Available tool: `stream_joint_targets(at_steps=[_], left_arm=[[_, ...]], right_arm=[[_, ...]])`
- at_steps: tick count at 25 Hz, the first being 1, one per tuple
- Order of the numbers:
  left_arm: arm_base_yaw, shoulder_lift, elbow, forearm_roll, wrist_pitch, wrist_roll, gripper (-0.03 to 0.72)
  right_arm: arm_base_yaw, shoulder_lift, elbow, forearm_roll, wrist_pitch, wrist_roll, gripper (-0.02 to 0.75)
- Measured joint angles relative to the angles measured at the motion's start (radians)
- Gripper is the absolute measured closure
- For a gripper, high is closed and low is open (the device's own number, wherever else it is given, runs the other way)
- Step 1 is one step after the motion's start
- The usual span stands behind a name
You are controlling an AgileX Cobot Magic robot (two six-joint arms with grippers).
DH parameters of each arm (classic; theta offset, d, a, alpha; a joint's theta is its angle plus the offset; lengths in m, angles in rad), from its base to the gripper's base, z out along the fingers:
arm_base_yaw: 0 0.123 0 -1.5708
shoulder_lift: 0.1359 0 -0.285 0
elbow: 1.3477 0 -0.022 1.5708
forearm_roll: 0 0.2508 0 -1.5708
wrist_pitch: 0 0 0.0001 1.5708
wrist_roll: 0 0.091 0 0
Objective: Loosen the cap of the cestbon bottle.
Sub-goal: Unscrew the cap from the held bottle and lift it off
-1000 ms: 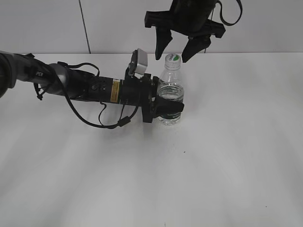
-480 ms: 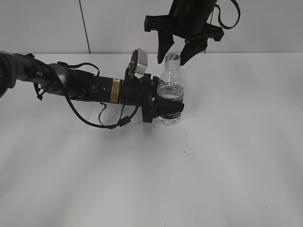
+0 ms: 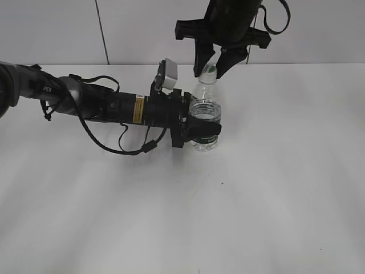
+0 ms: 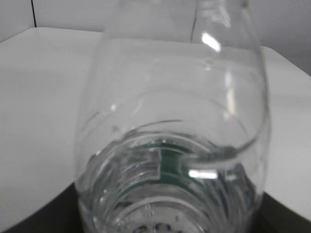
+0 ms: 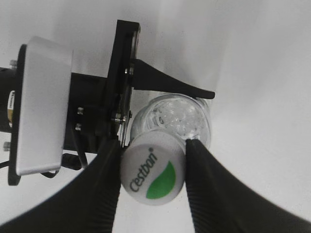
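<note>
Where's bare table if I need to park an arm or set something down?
Free: the whole near half of the table and everything right of the bottle. Crowded: the left arm lies across the far left, gripping the bottle; the right gripper hangs over the cap.

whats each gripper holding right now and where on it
The left gripper holds the cestbon bottle around its lower body, at the label. The right gripper has its fingers against both sides of the cap.
</note>
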Motion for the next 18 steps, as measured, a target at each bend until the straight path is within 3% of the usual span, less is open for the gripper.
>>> stream_joint_targets(at_steps=[18], left_arm=[[0.0,0.0,0.0,0.003,-0.001,0.002,0.281]], right_arm=[[0.0,0.0,0.0,0.0,-0.003,-0.424,0.433]])
